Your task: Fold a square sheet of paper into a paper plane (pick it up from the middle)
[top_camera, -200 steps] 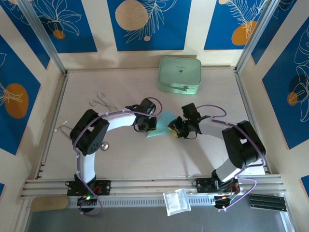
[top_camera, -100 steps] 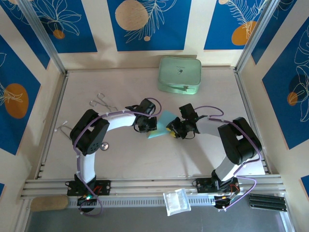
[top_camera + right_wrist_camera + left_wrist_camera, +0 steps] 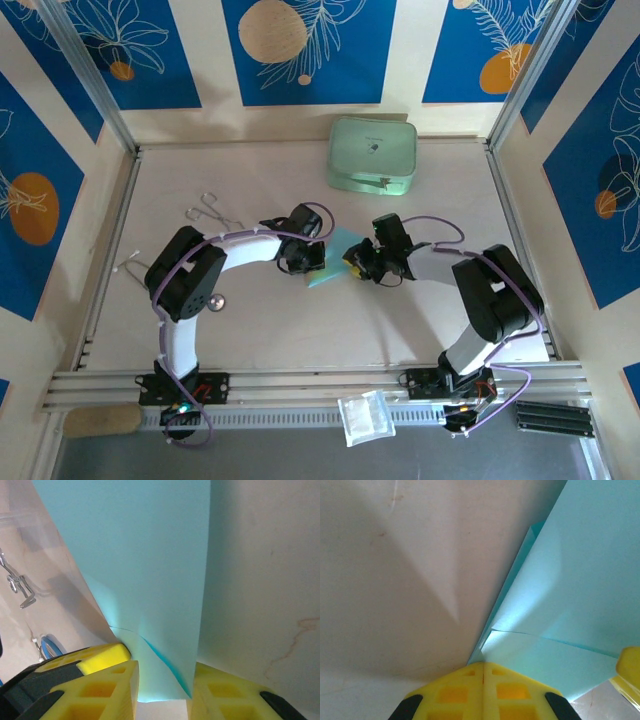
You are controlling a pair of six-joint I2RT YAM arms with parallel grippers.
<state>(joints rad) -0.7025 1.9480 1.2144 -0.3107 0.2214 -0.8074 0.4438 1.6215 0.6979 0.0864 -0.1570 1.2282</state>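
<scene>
- The square sheet of paper point(image 3: 335, 258) is sitting on the near side of the mint-green case point(image 3: 372, 155), well apart from it. It is lying on the table between the two grippers.
- The left gripper point(image 3: 482, 672) is holding the end of the sheet that lies leftward of the case. Its fingers point(image 3: 455, 695) are pressing tight together, with a corner of the paper coming out of the seam between them, so it is pinching the sheet.
- The right gripper point(image 3: 162, 682) is meeting the sheet from the opposite end, more directly in front of the case. Its fingers point(image 3: 115, 685) are standing apart with a doubled edge of the paper in the gap, and neither pad is clamping it.
- The paper is showing a crease line and an overlapping layer near both sets of fingertips, so it appears to be partly folded.
- The step in hand seems to be taking a second hold so the fold can be set.
- To do this well, the right gripper should be closing squarely across both layers rather than on the outer one alone. It should also be biting deep enough that the thin paper is not slipping out.
- The left pinch should be staying firm and motionless while the other closes, or the layers may be sliding out of line.
- Both grippers should be pulling only gently away from each other. A sheet this thin is likely to tear or buckle under more pull than that.
</scene>
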